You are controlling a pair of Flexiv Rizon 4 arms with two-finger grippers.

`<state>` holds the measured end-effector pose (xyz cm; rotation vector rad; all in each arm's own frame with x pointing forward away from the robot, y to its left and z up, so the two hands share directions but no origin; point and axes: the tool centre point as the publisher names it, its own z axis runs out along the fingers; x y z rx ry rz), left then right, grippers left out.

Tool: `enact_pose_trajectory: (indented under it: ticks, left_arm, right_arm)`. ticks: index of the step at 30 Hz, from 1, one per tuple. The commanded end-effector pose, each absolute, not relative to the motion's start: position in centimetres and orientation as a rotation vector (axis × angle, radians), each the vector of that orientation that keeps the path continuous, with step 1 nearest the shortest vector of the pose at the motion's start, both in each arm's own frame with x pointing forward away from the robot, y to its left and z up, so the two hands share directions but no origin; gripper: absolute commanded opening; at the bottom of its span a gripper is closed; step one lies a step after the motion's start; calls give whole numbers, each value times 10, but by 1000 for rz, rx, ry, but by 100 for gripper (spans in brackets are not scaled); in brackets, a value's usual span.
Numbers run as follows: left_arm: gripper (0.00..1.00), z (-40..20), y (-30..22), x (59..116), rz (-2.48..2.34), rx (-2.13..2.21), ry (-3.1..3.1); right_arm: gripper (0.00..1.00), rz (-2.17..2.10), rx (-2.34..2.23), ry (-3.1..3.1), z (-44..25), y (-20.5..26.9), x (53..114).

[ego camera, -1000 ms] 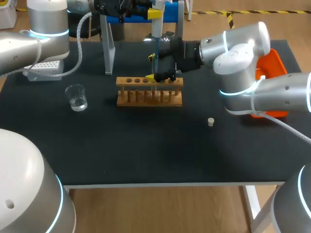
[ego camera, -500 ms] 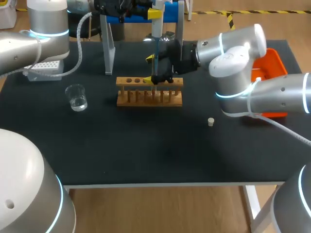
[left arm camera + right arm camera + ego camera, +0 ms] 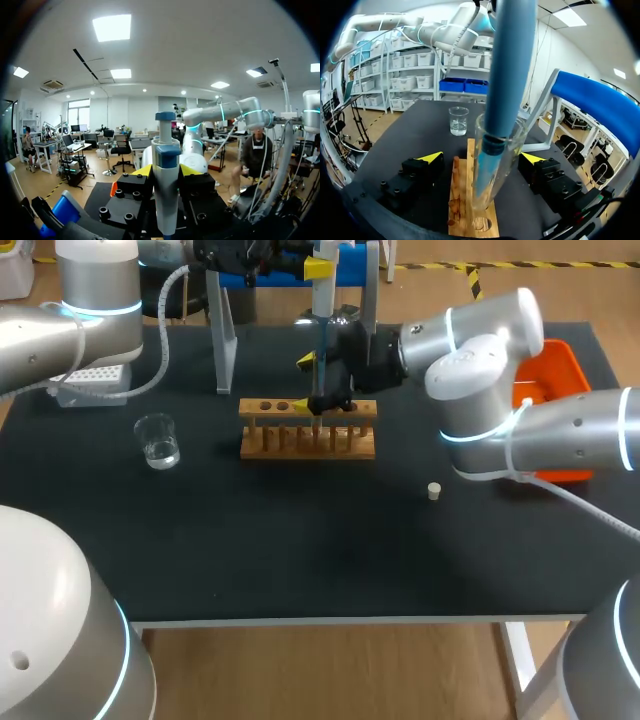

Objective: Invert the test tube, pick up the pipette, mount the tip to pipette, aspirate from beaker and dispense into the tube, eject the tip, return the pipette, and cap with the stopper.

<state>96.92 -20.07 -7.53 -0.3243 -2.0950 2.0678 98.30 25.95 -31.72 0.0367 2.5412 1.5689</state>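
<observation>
right pincer [image 3: 482, 157]: fingers apart, one on each side of the clear glass test tube [image 3: 490, 194], not closed on it; upper middle of the head view, above the rack.
left pincer [image 3: 165, 171]: clamped on the blue-and-white plastic pipette [image 3: 165, 145], yellow tips tight against its body; top centre of the head view.
test tube: upright, mouth up, over the holes of the light wooden tube rack [image 3: 307, 430]; cannot tell whether its base sits in a hole.
pipette: vertical, blue lower shaft entering the tube's mouth, its end well down inside the glass.
step, judged: dispensing into the tube; tip ejection, pipette return and capping not yet done.
small glass beaker of clear liquid [image 3: 158, 440]: left of the rack, well apart.
small white stopper [image 3: 434, 491]: lower right of the rack, lying free on the black table [image 3: 300, 540].
white tip box [image 3: 90, 382]: upper left.
orange tray [image 3: 565, 365]: right edge, behind the right arm.
handling, tube: likely light, thin-walled, smooth and breakable; would slip in a loose hold and crack in a hard one.
hold, tube: straight wall below the rim, opposite sides, gentle closure, clear of the pipette shaft.
handling, stopper: probably light and slightly yielding; take it by its sides.
</observation>
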Motion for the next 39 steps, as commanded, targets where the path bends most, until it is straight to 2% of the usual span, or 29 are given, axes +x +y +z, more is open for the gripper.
enact_pose_trajectory:
  ticks: [1, 39]
  left_arm:
    - [0, -75, -200, 971, 2064, -328, -2094]
    - [0, -49, -198, 961, 2063, -356, -2147]
  right_arm:
    - [100, 1564, 35, 2549, -316, 260, 984]
    - [100, 1564, 35, 2549, -316, 260, 984]
